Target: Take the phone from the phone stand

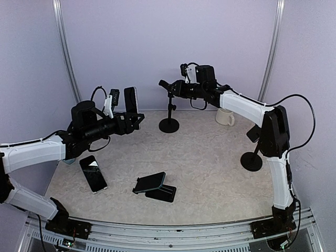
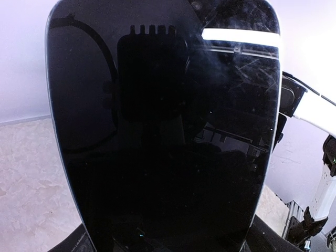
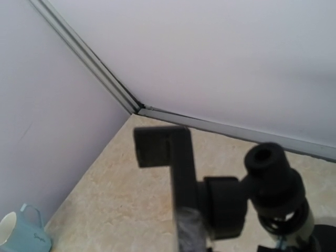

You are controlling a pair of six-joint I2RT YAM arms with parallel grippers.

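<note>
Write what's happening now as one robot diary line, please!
left hand: holding phone upright, in air | right hand: at phone stand top, grip unclear | phone: off stand

Pale lavender walls point(image 1: 168, 42) enclose a beige marbled bench point(image 1: 210, 173); metal corner strips point(image 1: 65, 52) rise at eleven and one o'clock.

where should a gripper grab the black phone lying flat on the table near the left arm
Probably across its two long edges, near the middle, coming straight down from above. The black phone lies flat on the marbled table, so only its narrow width offers opposing sides.
</note>
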